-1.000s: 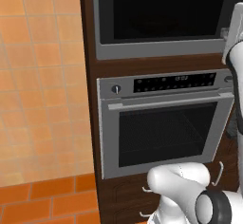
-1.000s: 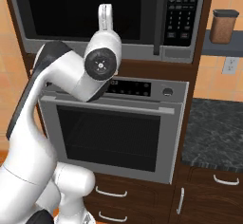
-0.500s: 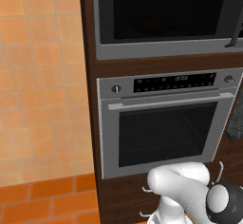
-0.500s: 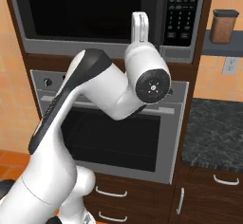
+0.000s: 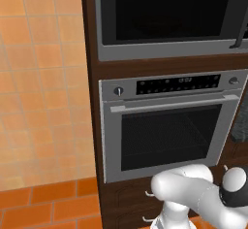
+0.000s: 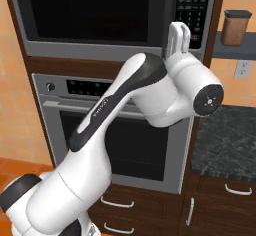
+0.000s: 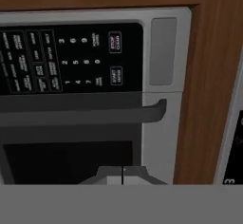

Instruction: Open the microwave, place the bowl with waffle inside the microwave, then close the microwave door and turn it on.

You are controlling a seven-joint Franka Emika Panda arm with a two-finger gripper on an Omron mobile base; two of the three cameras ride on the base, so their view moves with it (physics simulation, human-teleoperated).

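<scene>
gripper [image 6: 179,30]: fingers pressed together, nothing between them; pointing up in front of the microwave [image 6: 100,17], just by its keypad [image 6: 192,5].
microwave door [image 5: 167,12]: black glass, looks closed. Handle [image 7: 80,116] = dark bar next to the keypad; in my hand view it runs sideways since my wrist is rolled.
step, my guess: opening the door. Bowl w/ waffle can't go in before that.
how: spread my fingers first, line up w/ the bar, close round it, not on the glass.
pull: follow the hinge arc, steady, no yank.
risk: brushing keypad buttons; slipping off the bar end.
oven [image 5: 169,126]: below, leave alone.
</scene>
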